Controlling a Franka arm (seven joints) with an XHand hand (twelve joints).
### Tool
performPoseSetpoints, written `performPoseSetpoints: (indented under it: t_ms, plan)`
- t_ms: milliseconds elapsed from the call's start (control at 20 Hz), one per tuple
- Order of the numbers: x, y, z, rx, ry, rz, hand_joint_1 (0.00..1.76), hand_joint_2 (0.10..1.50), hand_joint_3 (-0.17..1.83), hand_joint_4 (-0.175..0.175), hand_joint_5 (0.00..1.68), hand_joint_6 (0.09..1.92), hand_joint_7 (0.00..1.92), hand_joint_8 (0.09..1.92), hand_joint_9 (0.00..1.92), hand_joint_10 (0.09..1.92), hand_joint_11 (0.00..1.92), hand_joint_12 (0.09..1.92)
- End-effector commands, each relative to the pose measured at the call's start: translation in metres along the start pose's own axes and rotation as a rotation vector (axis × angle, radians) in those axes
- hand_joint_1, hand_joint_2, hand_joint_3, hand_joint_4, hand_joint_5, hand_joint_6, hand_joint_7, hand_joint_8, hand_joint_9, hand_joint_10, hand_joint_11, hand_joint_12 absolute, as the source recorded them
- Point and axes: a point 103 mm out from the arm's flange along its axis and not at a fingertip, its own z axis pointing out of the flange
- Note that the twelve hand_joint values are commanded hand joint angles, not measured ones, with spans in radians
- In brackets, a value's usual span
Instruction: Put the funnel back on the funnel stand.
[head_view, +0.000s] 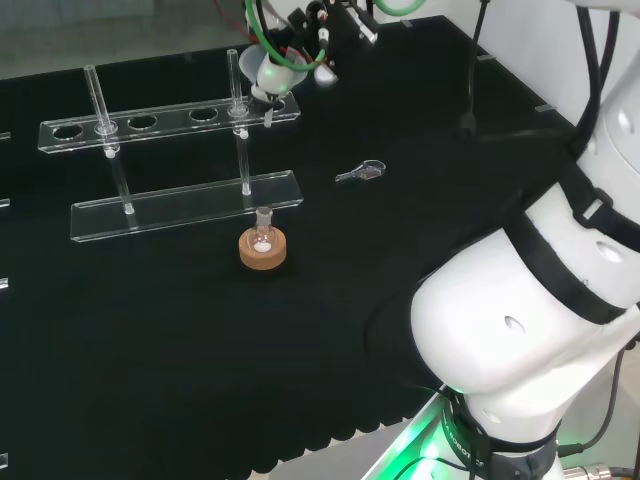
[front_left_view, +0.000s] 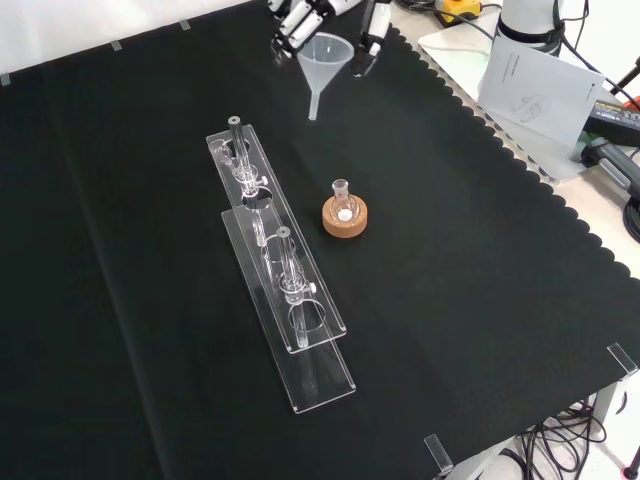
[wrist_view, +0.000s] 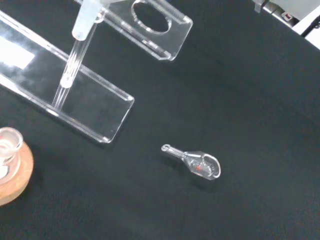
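Funnel (front_left_view: 325, 55) in hand (front_left_view: 300, 18), flask (front_left_view: 343, 205) on cork ring (front_left_view: 345, 219)

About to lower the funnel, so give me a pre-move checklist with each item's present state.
1. Funnel held in the hand, clear of the cloth: ok.
2. Funnel upright, stem pointing down: ok.
3. Stem lined up over a hole in the funnel stand: cannot tell.
4. Stand's end hole nearest the hand free: ok.
5. Flask on its cork ring apart from the stand: ok.
6. Small glass scoop away from the stand: ok.
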Motion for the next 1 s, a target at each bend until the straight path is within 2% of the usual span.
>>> performPoseSetpoints:
  t_ms: [50, 300, 1000]
  plan:
    - [-0.031, 0.024, -0.001, -0.006, 0.029, 0.021, 0.67, 0.87, 0.4, -0.028, 0.62, 0.38, 0.8, 0.66, 1.28, 0.43, 0.7, 1.16]
    - [-0.043, 0.047, -0.005, 0.001, 0.019, 0.044, 0.67, 0.87, 0.4, -0.028, 0.62, 0.39, 0.8, 0.66, 1.27, 0.43, 0.7, 1.16]
    - [-0.048, 0.104, 0.012, 0.033, 0.037, 0.018, 0.67, 0.87, 0.4, -0.028, 0.62, 0.41, 0.81, 0.67, 1.27, 0.44, 0.7, 1.16]
